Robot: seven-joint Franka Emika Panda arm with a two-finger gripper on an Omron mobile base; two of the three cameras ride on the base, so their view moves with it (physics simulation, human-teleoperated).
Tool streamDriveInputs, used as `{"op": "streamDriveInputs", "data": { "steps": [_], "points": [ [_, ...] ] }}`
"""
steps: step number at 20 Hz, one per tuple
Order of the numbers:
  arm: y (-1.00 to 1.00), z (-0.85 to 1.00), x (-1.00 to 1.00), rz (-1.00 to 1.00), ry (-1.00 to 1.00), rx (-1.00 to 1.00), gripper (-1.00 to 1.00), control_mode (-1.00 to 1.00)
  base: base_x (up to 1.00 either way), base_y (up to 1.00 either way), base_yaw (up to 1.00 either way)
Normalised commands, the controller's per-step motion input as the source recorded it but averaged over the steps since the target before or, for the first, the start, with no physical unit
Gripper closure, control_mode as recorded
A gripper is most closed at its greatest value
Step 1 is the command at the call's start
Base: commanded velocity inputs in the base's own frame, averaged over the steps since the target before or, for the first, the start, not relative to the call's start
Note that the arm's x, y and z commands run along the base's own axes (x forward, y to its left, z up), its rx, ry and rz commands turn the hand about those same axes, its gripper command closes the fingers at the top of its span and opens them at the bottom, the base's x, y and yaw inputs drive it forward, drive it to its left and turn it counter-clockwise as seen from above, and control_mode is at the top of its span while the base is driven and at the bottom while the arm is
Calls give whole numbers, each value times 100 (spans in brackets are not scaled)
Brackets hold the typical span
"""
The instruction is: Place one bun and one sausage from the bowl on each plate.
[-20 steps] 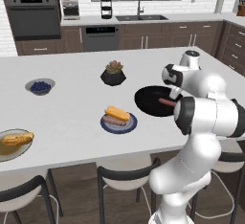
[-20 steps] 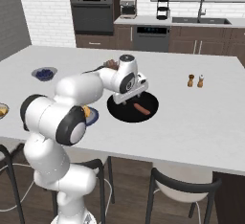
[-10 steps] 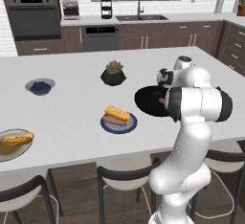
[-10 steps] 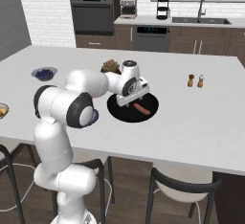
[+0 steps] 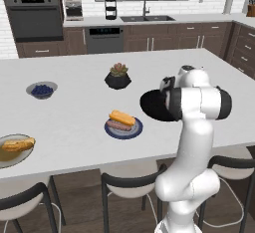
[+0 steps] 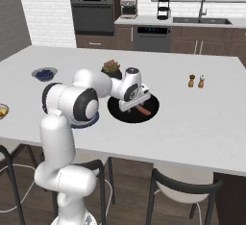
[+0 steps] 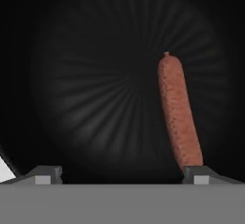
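Moved: arm has swung in over the bowl (image 6: 117, 115).
Gripper (image 7: 119, 173): jaws spread wide, grasping nothing.
Sausage (image 7: 178, 111): 1 lying in bowl.

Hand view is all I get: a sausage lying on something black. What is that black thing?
Observer: A wide black bowl on a white kitchen island. The sausage is the one thing I see in it.
Visitor: Where would it go?
Observer: Two plates sit to the arm's left. The near plate already has a bun and a second sausage.
Visitor: And the other?
Observer: The far plate holds a lone bun; I can make out nothing else on it.
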Motion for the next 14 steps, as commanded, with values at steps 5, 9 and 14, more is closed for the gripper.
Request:
{"op": "streamDriveInputs", "data": {
  "steps": [5, 9, 14],
  "points": [
    [-3, -37, 28, 0, 0, 0, -100, -100, 0, 0, 0],
    [-11, -16, 44, 0, 0, 0, -100, -100, 0, 0, 0],
    [-15, -3, 47, 0, 1, 0, -100, -100, 0, 0, 0]
  ]
}}
